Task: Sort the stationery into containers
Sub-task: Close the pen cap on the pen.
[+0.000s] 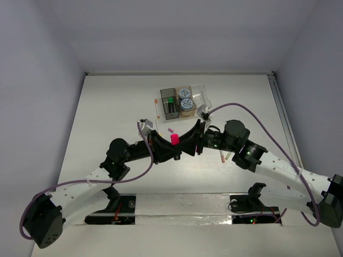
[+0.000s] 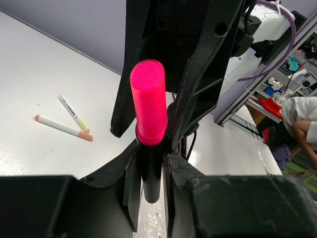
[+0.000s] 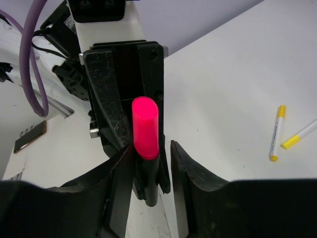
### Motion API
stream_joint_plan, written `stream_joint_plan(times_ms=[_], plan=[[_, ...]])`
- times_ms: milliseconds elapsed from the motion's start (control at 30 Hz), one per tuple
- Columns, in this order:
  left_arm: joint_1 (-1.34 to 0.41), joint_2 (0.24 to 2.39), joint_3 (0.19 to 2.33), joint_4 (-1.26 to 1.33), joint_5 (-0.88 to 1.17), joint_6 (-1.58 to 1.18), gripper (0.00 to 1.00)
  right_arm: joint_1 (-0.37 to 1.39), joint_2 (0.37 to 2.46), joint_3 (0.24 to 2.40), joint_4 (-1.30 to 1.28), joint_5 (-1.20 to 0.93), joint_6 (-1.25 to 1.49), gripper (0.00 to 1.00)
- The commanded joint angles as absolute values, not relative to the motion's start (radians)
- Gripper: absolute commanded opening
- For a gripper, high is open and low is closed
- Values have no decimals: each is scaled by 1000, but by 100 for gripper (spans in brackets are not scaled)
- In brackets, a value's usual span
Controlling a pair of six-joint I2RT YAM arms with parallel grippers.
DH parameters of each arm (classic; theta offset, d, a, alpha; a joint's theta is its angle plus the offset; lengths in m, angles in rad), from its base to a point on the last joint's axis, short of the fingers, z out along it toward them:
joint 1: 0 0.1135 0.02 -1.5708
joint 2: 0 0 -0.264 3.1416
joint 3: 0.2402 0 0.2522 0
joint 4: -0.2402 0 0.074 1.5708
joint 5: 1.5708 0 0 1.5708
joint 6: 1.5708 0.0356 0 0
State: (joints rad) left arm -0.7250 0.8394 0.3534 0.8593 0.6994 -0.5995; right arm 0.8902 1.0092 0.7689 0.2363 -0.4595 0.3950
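A short black marker with a pink cap (image 2: 147, 101) stands upright, with my left gripper (image 2: 151, 166) shut on its black barrel. In the top view the marker (image 1: 174, 138) hangs above mid-table, where both arms meet. My right gripper (image 3: 151, 158) straddles the same marker (image 3: 145, 126) from the opposite side. Its left jaw lies against the barrel, and a gap shows at its right jaw. The containers stand in a row at the back: dark grey (image 1: 170, 107), amber (image 1: 187, 112) and clear (image 1: 200, 95). Two tape rolls (image 1: 185, 92) lie in the amber one.
An orange-capped pen (image 1: 156, 107) lies left of the bins, and a small pink piece (image 1: 170, 130) in front of them. Two pens (image 1: 223, 157) lie under the right arm. The left wrist view shows an orange-capped pen (image 2: 63, 127) and a yellow-capped pen (image 2: 74, 113) on the table.
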Motion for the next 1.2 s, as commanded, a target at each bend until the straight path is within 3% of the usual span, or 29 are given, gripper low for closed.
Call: stream_joint_plan(times_ms=[0,67,300,400,433,467,500,800,933,1167], plan=[[-727,818,373,910,703,-581,0,890,1006,767,282,-469,399,39],[-727,816,373,910,703,-581,0,890,1006,765,284,-471,399,34],[-727,821,370,910,701,-583,0,890,991,746,330,-457,411,0],[-727,810,362,911,689,-583,0,890,983,729,365,-445,416,0],[-736,808,357,917,689,-586,8,890,974,721,382,-433,417,0],[-736,808,354,917,689,-586,9,890,970,716,382,-427,417,0],[-736,808,351,925,687,-592,16,890,965,715,397,-420,417,0],[-745,821,342,933,684,-595,45,890,940,709,434,-367,422,0],[-746,824,334,940,677,-595,51,881,943,709,445,-376,434,0],[-746,839,336,957,669,-594,49,881,956,721,453,-400,449,0]])
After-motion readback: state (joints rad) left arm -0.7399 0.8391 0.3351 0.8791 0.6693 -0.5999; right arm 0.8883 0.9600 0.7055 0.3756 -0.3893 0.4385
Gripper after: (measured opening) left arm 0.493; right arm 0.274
